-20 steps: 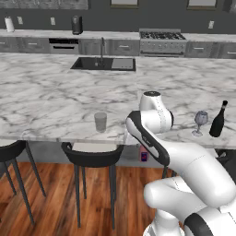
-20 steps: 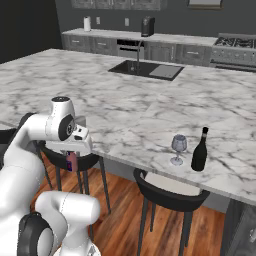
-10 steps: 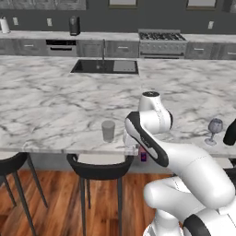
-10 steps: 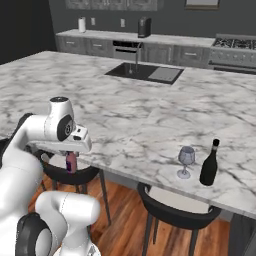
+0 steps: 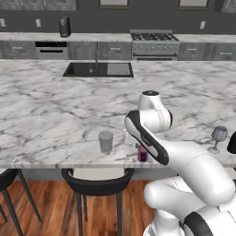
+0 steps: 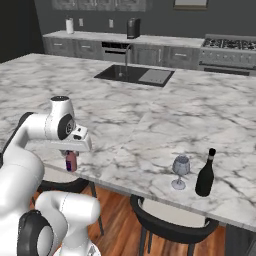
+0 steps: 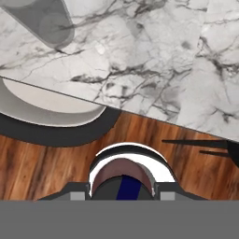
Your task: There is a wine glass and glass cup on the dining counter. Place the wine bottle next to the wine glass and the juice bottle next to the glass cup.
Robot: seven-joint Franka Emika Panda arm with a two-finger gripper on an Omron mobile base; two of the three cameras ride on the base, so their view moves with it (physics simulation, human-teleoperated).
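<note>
Gripping the juice bottle, the gripper has its jaws closed on the bottle's upper part and holds it upright, hanging at the near edge of the dining counter. In the hand view the reddish cap sits directly between the finger tips, with wooden floor and a black stool below it, so the bottle appears to be over the edge or just off it rather than set down.

From the hand, the glass cup lies at about nine o'clock in the left base view, near but not touching; in the hand view it shows at about eleven o'clock, on the marble. The coming move should carry the bottle inward over the slab and toward that cup, keeping its long axis vertical.

It is a small pinkish-red bottle with a dark blue label, shorter than the cup, which is a straight-sided, greyish, translucent tumbler.

Well away at three o'clock, the wine glass stands with the dark wine bottle just beside it, so that pairing looks done.
</note>
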